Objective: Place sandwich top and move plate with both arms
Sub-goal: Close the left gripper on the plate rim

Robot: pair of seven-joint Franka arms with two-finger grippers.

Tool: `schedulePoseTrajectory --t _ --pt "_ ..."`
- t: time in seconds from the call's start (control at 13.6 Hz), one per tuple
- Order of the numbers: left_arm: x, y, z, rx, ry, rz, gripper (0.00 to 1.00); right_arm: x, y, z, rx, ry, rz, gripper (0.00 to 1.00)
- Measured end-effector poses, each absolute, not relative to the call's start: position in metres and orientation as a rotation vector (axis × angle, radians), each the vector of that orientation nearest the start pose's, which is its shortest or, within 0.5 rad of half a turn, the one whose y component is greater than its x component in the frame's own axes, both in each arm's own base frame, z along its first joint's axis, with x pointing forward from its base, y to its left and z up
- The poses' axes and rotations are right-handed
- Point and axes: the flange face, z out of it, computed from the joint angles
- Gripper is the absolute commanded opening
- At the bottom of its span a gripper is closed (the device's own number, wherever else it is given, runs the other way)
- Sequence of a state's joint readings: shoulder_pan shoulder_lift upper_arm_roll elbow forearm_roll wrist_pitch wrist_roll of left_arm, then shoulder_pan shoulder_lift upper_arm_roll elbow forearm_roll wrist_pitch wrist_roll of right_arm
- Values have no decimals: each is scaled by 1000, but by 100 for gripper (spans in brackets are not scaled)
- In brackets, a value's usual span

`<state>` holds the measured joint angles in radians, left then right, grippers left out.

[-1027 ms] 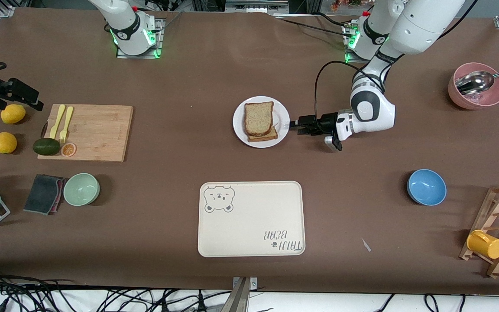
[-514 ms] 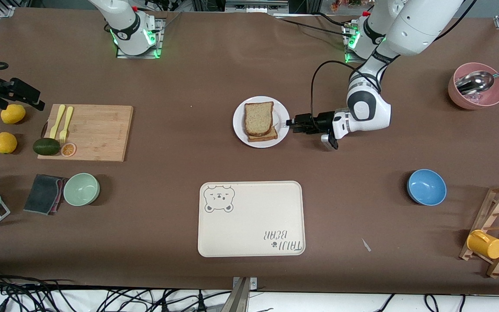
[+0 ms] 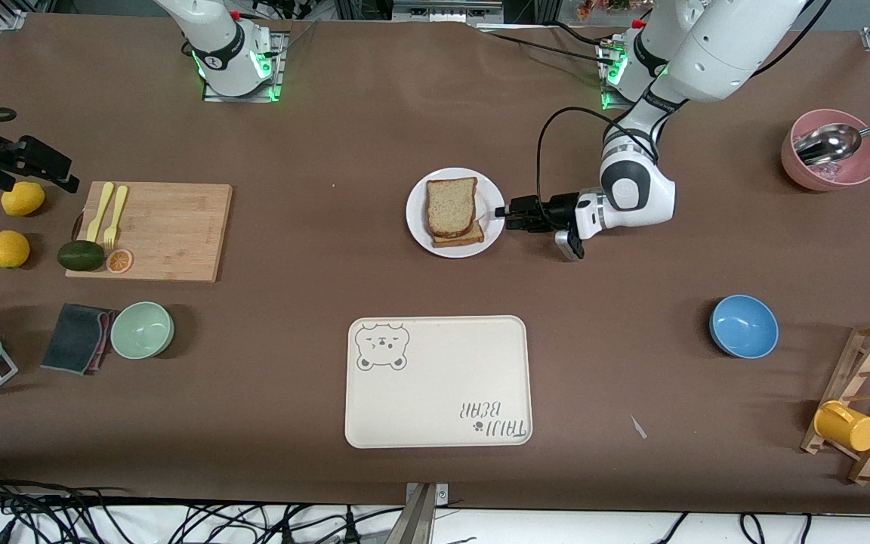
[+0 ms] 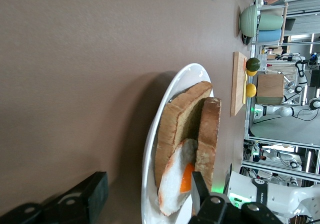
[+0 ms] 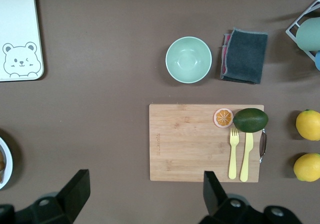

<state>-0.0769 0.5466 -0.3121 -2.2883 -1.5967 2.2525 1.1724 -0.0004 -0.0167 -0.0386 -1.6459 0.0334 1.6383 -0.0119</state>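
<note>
The white plate (image 3: 491, 202) sits mid-table and also shows in the left wrist view (image 4: 172, 87). On it the sandwich top (image 3: 450, 204), a speckled brown slice, lies over a smaller slice (image 3: 465, 239). The left wrist view shows the sandwich top (image 4: 210, 131) with a fried egg (image 4: 175, 181) under it. My left gripper (image 3: 507, 214) is open, low at the plate's edge toward the left arm's end. In its wrist view (image 4: 147, 189) the jaws straddle the rim and are closing. My right gripper (image 5: 145, 176) is open and empty, high above the table by the cutting board (image 5: 202, 141).
A cream bear tray (image 3: 439, 381) lies nearer the camera than the plate. A blue bowl (image 3: 743, 326), a pink bowl with a spoon (image 3: 831, 155) and a wooden rack with a yellow cup (image 3: 846, 425) stand toward the left arm's end. Cutting board (image 3: 159, 230), green bowl (image 3: 142, 329), cloth (image 3: 76, 338).
My left gripper has slid along the table toward the plate until its fingers reach the rim. The plate, the sandwich and the right arm have not visibly moved.
</note>
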Motion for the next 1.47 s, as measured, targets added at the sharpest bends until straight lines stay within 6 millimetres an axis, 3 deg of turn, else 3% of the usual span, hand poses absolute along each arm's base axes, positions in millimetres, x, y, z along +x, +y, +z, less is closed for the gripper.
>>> schedulePoseTrajectory --t 0.59,1.47 --pt "422 -228 106 2045 -69 -92 48 554 -18 604 -3108 45 -15 100" --pt "419 -228 101 2045 -66 -102 8 554 -17 604 -3108 42 -15 100"
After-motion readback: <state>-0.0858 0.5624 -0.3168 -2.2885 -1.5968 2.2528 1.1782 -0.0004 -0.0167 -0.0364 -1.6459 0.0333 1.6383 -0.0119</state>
